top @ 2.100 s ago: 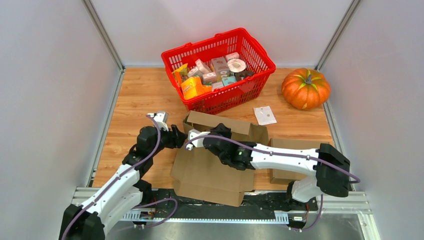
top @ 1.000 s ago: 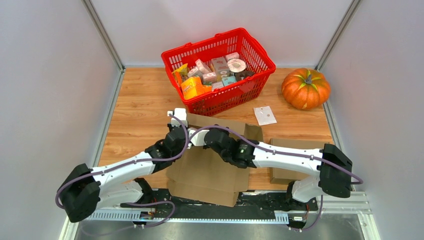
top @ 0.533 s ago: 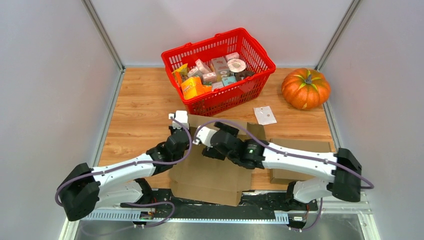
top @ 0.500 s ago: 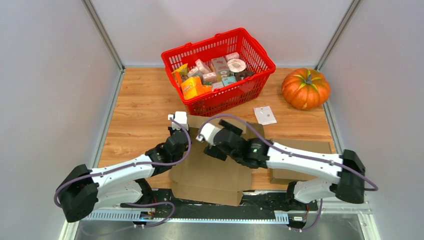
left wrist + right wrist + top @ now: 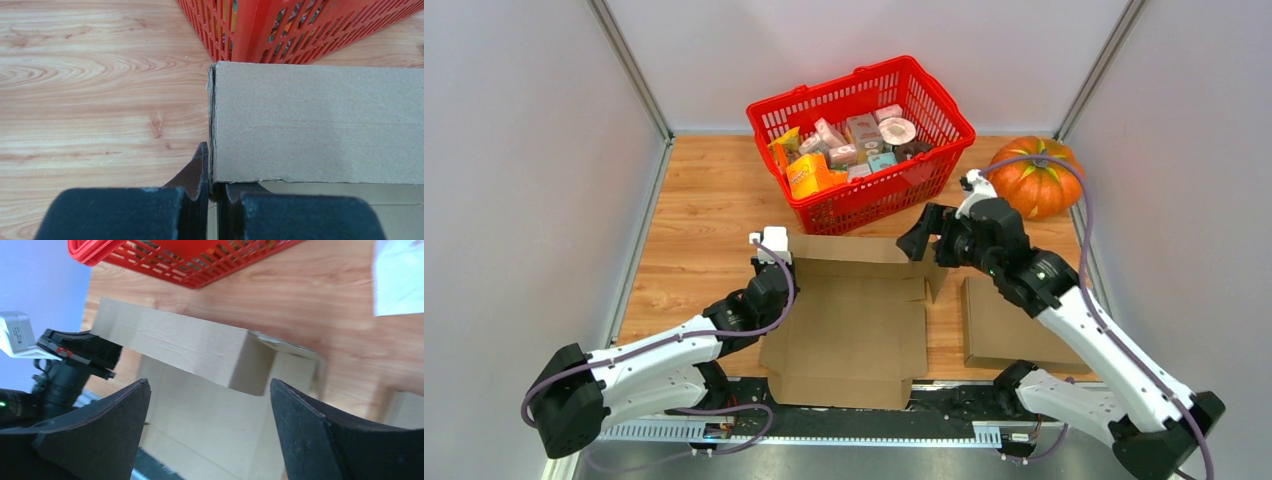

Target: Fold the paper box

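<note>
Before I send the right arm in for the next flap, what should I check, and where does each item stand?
1. left gripper shut on the left end of the rear flap: ok.
2. right gripper open, holding nothing: ok.
3. Rear flap standing up from the cardboard box: ok.
4. Gap between rear flap and red basket: cannot tell; they look close.
5. near flaps raised: not ok, lying flat.
</note>
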`<state>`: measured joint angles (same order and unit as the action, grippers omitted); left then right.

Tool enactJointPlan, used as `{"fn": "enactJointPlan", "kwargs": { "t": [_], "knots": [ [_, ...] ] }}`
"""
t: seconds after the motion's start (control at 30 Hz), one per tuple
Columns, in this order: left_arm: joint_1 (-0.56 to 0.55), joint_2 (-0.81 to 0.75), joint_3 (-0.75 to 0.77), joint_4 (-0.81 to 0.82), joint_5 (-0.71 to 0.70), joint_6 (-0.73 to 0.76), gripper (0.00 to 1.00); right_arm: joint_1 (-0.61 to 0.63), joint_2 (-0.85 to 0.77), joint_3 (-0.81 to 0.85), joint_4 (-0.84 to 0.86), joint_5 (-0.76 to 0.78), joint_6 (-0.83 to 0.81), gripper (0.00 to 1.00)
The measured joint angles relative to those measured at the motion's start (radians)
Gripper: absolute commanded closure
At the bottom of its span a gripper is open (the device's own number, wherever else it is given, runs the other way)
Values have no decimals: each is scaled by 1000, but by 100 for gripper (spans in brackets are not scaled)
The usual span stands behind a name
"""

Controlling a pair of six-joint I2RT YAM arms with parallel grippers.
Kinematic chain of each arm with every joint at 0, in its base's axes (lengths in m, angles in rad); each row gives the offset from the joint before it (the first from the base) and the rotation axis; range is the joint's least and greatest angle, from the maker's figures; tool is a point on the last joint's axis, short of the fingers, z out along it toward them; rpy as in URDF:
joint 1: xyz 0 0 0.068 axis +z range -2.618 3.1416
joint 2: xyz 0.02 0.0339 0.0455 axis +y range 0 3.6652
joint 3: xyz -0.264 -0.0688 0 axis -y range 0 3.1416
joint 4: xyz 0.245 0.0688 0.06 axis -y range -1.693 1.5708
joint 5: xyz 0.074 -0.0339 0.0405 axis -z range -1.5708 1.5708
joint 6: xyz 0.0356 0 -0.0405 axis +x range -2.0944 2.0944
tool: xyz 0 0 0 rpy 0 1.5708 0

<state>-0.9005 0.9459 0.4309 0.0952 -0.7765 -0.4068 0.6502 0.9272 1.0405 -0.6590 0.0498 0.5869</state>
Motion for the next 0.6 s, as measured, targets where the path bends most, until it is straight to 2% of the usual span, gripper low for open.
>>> {"fn": "enactJointPlan", "kwargs": {
  "t": [0.03,0.13,0.3,0.37,0.4,0.43,0.5,0.6],
  "knots": [
    [0,0,0,-1,0,-4,100,-16,19,0,17,-31,24,18],
    [0,-3,0,-4,0,-14,100,-71,91,-37,104,-151,102,29],
    [0,-10,0,-14,6,-19,100,-131,151,-121,175,-259,197,30],
    [0,-17,0,-22,9,-19,100,-132,175,-126,199,-291,214,52],
    [0,-20,0,-26,10,-21,100,-133,186,-132,222,-312,226,68],
    [0,-24,0,-32,11,-23,100,-138,191,-146,264,-339,246,93],
    [4,-30,0,-44,0,-32,100,-154,190,-195,350,-383,289,99],
    [6,-40,0,-57,7,-40,100,-215,191,-313,555,-486,428,100]
  ]
}}
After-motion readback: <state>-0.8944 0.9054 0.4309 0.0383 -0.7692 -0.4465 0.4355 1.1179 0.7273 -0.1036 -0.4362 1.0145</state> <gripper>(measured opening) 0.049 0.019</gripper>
